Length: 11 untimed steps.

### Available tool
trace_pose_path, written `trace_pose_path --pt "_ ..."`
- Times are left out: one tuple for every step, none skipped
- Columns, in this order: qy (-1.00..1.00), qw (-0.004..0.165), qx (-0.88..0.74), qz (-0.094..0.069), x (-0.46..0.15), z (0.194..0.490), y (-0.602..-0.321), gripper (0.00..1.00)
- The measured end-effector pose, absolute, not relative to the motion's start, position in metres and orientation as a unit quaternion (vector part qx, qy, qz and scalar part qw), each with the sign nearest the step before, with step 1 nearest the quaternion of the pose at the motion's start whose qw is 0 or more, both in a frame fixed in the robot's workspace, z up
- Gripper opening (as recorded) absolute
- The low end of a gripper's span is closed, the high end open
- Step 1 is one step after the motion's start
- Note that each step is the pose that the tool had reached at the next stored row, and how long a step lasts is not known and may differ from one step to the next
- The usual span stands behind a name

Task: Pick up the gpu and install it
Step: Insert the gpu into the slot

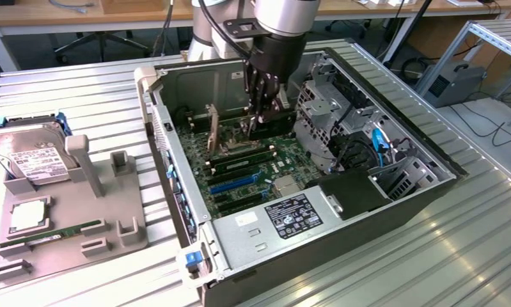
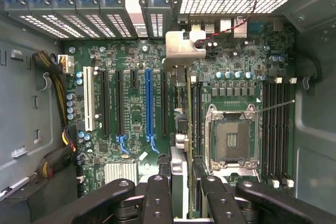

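Inside the open computer case (image 1: 157,121) my gripper (image 1: 259,112) is shut on the gpu (image 1: 229,123). The card hangs upright above the motherboard (image 1: 247,169), its metal end bracket (image 1: 211,131) towards the case's rear wall. In the wrist view the gpu (image 2: 181,124) appears edge-on between my black fingers (image 2: 157,195), with its silver bracket (image 2: 181,51) at the far end near the rear slot covers. My gripper (image 2: 184,184) grips its near end. The card sits between the blue expansion slot (image 2: 148,103) and the processor socket (image 2: 231,135); how far it is above the board I cannot tell.
A grey holder (image 1: 110,224) at the exterior view's left carries a hard drive (image 1: 33,157), a processor (image 1: 29,214) and a memory stick (image 1: 55,231). Inside the case stand a drive cage (image 1: 323,109), cables (image 1: 377,144) and the power supply (image 1: 281,220).
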<state>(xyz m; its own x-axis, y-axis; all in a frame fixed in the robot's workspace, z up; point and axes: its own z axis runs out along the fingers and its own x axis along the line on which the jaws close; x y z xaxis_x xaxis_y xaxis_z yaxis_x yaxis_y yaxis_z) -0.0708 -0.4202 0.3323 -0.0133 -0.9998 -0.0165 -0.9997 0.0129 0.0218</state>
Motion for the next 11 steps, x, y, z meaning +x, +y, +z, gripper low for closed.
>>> trace_pose_path --pt "-0.712 0.002 0.702 -0.014 -0.0713 0.3318 -0.4202 0.27" --pt "-0.712 0.002 0.702 -0.014 -0.0714 0.3314 -0.4202 0.27" --pt "-0.712 0.002 0.702 -0.014 -0.0717 0.331 -0.4202 0.27" --pt "-0.712 0.002 0.702 -0.014 -0.072 0.3304 -0.4202 0.27" --pt "-0.712 0.002 0.702 -0.014 -0.0724 0.3298 -0.4202 0.27" --pt "-0.712 0.002 0.702 -0.014 -0.0726 0.3294 -0.4202 0.27" --pt "-0.712 0.002 0.702 -0.014 -0.0728 0.3288 -0.4202 0.27" --pt "-0.712 0.002 0.702 -0.014 -0.073 0.3284 -0.4202 0.27" --pt "-0.712 0.002 0.702 -0.014 -0.0733 0.3279 -0.4202 0.27" --pt "-0.712 0.002 0.702 -0.014 -0.0733 0.3275 -0.4202 0.27" --pt "-0.712 0.002 0.702 -0.014 -0.0734 0.3268 -0.4202 0.27"
